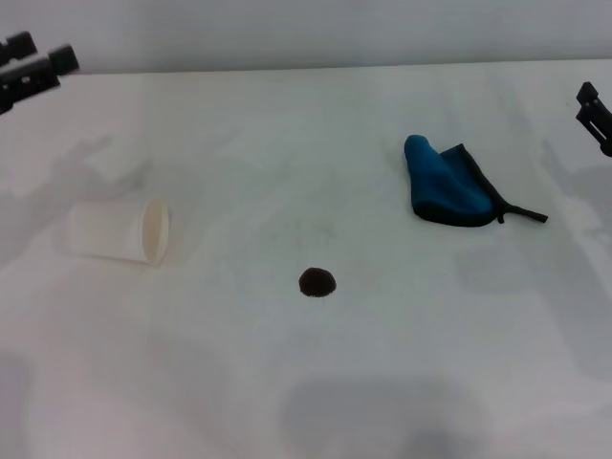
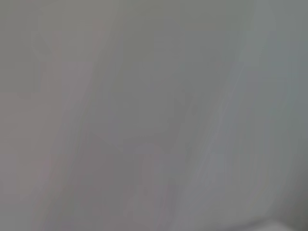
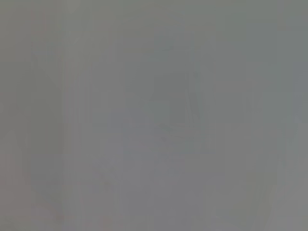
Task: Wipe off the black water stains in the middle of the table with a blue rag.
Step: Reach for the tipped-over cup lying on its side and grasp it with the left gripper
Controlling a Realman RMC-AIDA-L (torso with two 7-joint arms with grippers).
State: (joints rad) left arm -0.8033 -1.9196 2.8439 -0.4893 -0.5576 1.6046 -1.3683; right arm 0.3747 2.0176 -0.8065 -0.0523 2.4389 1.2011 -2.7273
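Observation:
The blue rag (image 1: 447, 182) lies bunched on the white table (image 1: 306, 382), right of the middle, with a thin black strap tail pointing right. The black water stain (image 1: 316, 281) is a small round dark blot near the table's middle, left of and nearer than the rag. My left gripper (image 1: 33, 69) shows at the far left edge, high over the back of the table. My right gripper (image 1: 595, 113) shows at the far right edge, right of the rag and apart from it. Both wrist views show only plain grey.
A white paper cup (image 1: 122, 230) lies on its side at the left, its mouth facing right toward the stain. The table's far edge meets a pale wall at the back.

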